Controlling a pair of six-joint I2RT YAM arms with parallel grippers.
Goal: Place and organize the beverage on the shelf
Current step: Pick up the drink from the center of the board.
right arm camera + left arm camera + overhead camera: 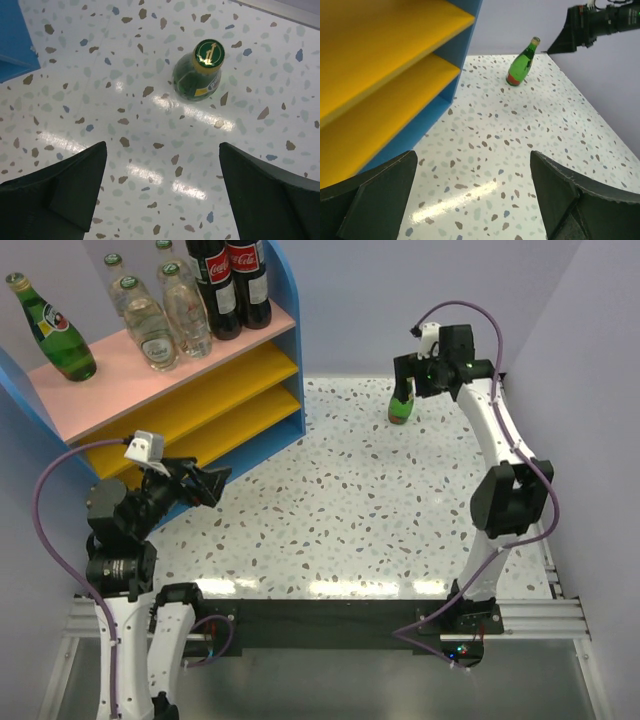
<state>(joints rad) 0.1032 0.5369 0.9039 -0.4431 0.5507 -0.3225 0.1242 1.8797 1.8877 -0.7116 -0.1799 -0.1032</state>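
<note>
Hovering my right gripper (162,147) just short of the green glass bottle w/ the green cap (198,75), fingers spread wide, nothing pinched. The bottle stands upright on the speckled terrazzo table (350,500) at the far-right side, ahead of my fingertips and not yet between them. Jaws are wide so they can pass either side of it. My left gripper (205,483) is also spread and empty, parked by the blue-sided shelf (287,300) near its yellow lower boards (215,380), out of the way. The pink top board (110,365) holds a green bottle (55,330) at left, clear bottles (165,310) mid, cola bottles (230,285) at right. They're grouped by type, so prob. this one goes beside the green.
</note>
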